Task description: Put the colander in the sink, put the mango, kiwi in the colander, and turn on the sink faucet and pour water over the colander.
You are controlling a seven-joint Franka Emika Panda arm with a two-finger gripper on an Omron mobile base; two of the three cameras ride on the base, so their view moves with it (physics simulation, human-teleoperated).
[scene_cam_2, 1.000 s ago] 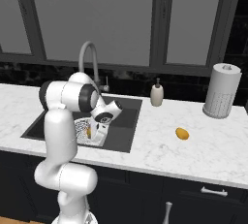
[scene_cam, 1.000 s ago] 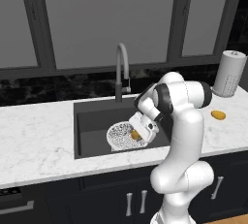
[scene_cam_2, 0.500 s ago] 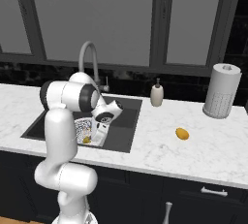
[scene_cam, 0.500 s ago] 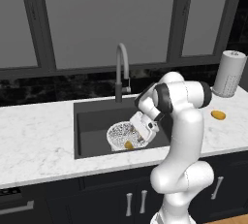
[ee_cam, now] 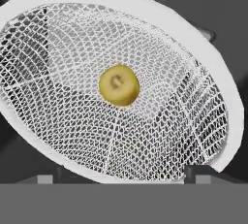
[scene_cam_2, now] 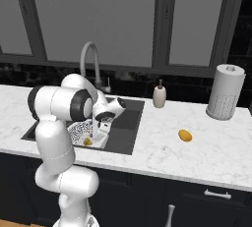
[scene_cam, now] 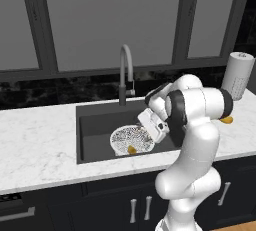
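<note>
While gripper [scene_cam: 150, 125] hangs over colander [scene_cam: 131, 139] in sink [scene_cam: 95, 125], jaws wide, empty — kiwi [ee_cam: 119, 85] lies in mesh straight ahead. Mango [scene_cam_2: 185, 135] well off on counter [scene_cam_2: 216, 142]. Risk: lifting out carelessly clips rim, tips colander — kiwi spills.

No legible text, labels or signs anywhere

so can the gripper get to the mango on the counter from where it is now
Probably yes. The mango lies alone on bare counter right of the sink, with nothing beside it. The gripper is open over the colander, so it would have to lift and swing across.
</note>
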